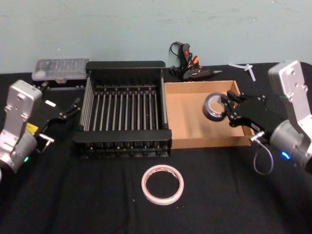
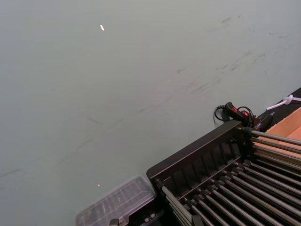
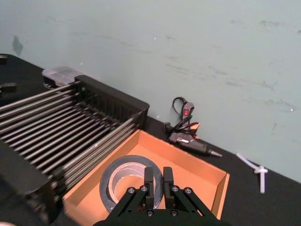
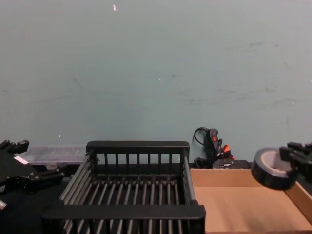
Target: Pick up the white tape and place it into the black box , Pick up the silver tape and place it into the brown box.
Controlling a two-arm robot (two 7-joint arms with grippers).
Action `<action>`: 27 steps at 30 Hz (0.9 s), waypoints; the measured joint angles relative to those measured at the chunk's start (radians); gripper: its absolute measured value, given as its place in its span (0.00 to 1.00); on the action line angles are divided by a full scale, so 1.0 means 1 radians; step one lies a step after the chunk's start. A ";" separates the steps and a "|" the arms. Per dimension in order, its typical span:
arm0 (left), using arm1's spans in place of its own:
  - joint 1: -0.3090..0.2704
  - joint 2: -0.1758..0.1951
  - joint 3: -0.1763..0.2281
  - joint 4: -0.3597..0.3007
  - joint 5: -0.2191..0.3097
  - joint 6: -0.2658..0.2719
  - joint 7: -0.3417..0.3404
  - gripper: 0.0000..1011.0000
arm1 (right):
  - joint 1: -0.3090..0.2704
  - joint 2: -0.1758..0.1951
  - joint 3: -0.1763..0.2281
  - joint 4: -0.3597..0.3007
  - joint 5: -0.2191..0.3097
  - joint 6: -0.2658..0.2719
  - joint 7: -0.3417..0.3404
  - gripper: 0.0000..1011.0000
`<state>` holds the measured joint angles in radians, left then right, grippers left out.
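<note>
The right hand (image 1: 228, 108) is closed on the small dark grey-silver roll of tape (image 1: 214, 106) and holds it tilted over the right part of the shallow tan cardboard tray (image 1: 187, 119), above its bottom. The wide flat white ring of tape (image 1: 163, 184) lies on the black desk (image 1: 97, 195) in front of the black slatted crate (image 1: 124, 66). The left hand (image 1: 73, 108) rests open just beside the crate's left wall.
</note>
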<state>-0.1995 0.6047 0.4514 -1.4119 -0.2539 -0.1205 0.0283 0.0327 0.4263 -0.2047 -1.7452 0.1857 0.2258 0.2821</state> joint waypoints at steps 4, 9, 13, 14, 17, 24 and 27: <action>0.000 0.000 0.000 0.000 0.000 0.000 0.000 0.99 | 0.058 -0.024 -0.015 0.054 -0.019 -0.004 -0.004 0.12; 0.000 0.000 0.000 0.000 0.000 0.000 0.000 0.99 | 0.123 -0.052 -0.031 0.126 -0.038 -0.014 -0.004 0.12; 0.000 0.000 0.000 0.000 0.000 0.000 0.000 0.99 | 0.178 -0.074 -0.045 0.197 -0.053 -0.028 -0.002 0.12; 0.000 0.000 0.000 0.000 0.000 0.000 0.000 0.99 | 0.202 -0.085 -0.052 0.229 -0.060 -0.031 -0.001 0.12; 0.000 0.000 0.000 0.000 0.000 0.000 0.000 0.99 | 0.241 -0.103 -0.062 0.286 -0.074 -0.030 -0.002 0.12; 0.000 0.000 0.000 0.000 0.000 0.000 0.000 0.99 | 0.309 -0.143 -0.081 0.398 -0.097 -0.008 -0.005 0.12; 0.000 0.000 0.000 0.000 0.000 0.000 0.000 0.99 | 0.328 -0.158 -0.086 0.436 -0.103 0.002 -0.006 0.12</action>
<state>-0.1995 0.6047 0.4514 -1.4120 -0.2539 -0.1205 0.0283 0.3605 0.2680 -0.2903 -1.3090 0.0827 0.2281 0.2761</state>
